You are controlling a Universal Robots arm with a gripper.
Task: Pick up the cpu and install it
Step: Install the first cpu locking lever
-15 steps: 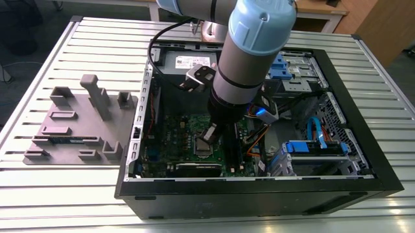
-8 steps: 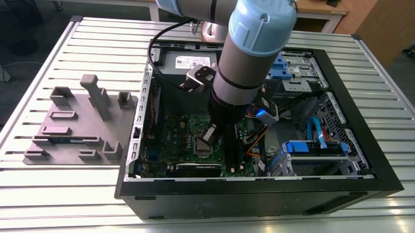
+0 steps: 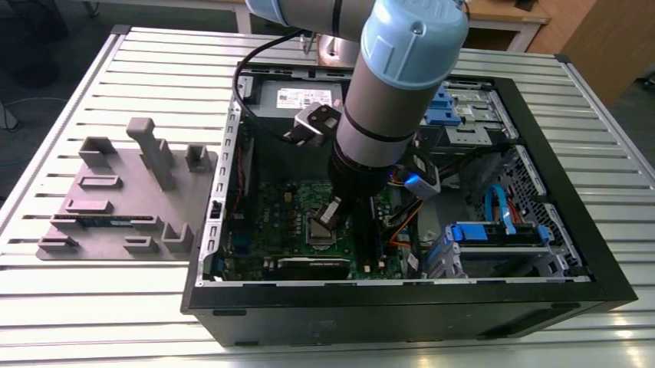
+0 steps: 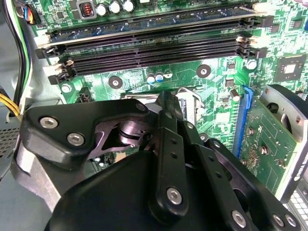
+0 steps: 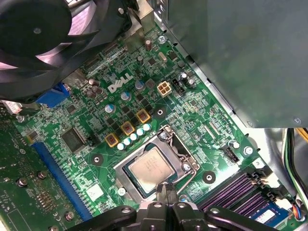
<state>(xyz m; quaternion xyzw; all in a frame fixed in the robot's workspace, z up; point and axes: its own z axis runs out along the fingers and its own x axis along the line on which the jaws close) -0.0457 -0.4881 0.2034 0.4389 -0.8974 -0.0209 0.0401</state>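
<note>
In the exterior view, the pale blue and grey robot arm reaches down into an open black desktop computer case that lies on its side on a ribbed, silvery metal table. The arm's black end effector hangs low over the green motherboard inside the case, directly above the dark square metal-framed socket.

In the first wrist view, the small flat square cpu with its shiny silver top lies seated inside the socket, its edges square with the frame and a thin tan-green rim showing around the metal lid. The socket's wire lever runs along one side of the frame. The end effector's fingertips are drawn together into a narrow point with nothing between them, touching or just above the edge of the cpu nearest the camera (which of the two cannot be told).

In the second wrist view, the black linkage of the end effector covers most of the socket, with rows of black memory slots beyond it.

On the table at the exterior view's left, well apart from the case, sits a grey moulded holder tray with upright posts.
</note>
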